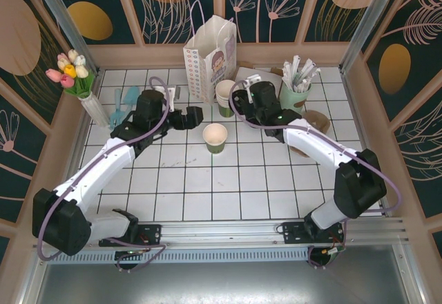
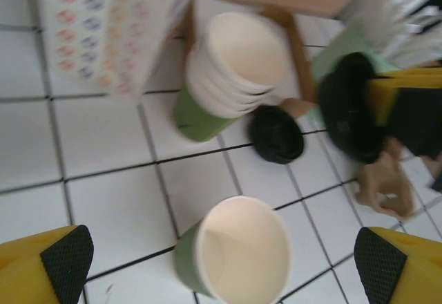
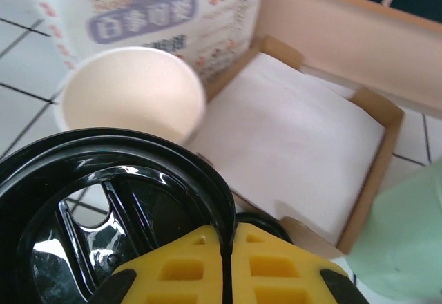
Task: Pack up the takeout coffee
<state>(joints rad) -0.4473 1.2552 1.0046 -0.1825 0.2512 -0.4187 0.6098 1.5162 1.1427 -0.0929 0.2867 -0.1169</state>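
Note:
The takeout coffee's green cup (image 1: 215, 138) stands upright near the table's middle, its top open and its cream inside bare (image 2: 238, 259). My left gripper (image 1: 188, 118) hangs open just left of it. In the left wrist view the cup shows between the wide-apart pads (image 2: 65, 262), touching neither. My right gripper (image 1: 242, 101) is shut on the rim of a black round lid (image 3: 103, 214), held in the air beside a stack of cream-white cups (image 3: 131, 93). The white paper bag (image 1: 209, 55) stands behind that stack.
A second black lid (image 2: 276, 135) lies on the tiles by the cup stack (image 1: 226, 95). A cardboard tray of napkins (image 3: 290, 138) and a mint-green cup of wrapped straws (image 1: 295, 91) stand at the back right. A vase of tulips (image 1: 72, 72) stands far left.

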